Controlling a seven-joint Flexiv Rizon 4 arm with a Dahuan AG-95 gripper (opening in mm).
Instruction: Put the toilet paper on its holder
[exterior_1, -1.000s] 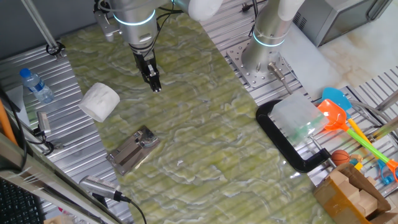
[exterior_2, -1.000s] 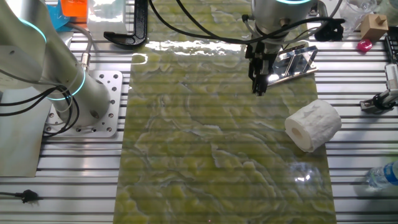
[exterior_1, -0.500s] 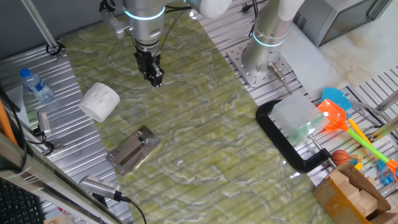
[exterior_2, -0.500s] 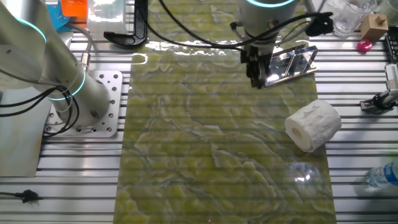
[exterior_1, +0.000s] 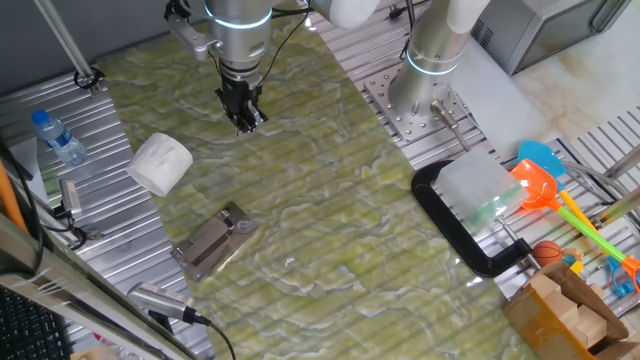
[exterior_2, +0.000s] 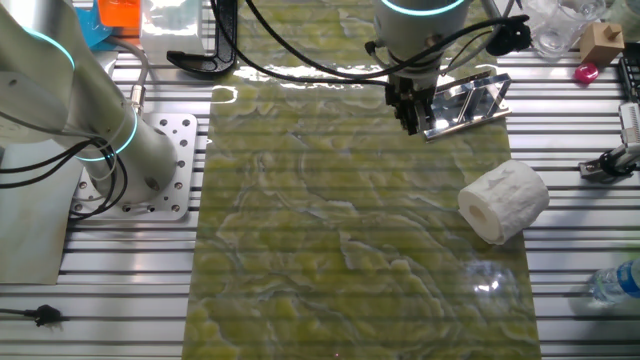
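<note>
The toilet paper (exterior_1: 160, 163) is a plump white roll lying on its side at the left edge of the green mat; it also shows in the other fixed view (exterior_2: 503, 200). The holder (exterior_1: 213, 241), a shiny metal bracket, lies flat on the mat below the roll, and shows in the other view (exterior_2: 465, 103) too. My gripper (exterior_1: 241, 122) points down above the mat, up and to the right of the roll, apart from both things. Its dark fingers sit close together with nothing between them. In the other view the gripper (exterior_2: 410, 122) hangs just left of the holder.
A clear water bottle with a blue cap (exterior_1: 58, 137) lies on the slatted table left of the roll. A big black C-shaped clamp (exterior_1: 470, 240) lies at the mat's right edge. A second arm's base (exterior_1: 432, 70) stands behind it. Toys and a box crowd the right corner.
My gripper has stayed in about the same place, at about the same height. The roll and holder have not moved.
</note>
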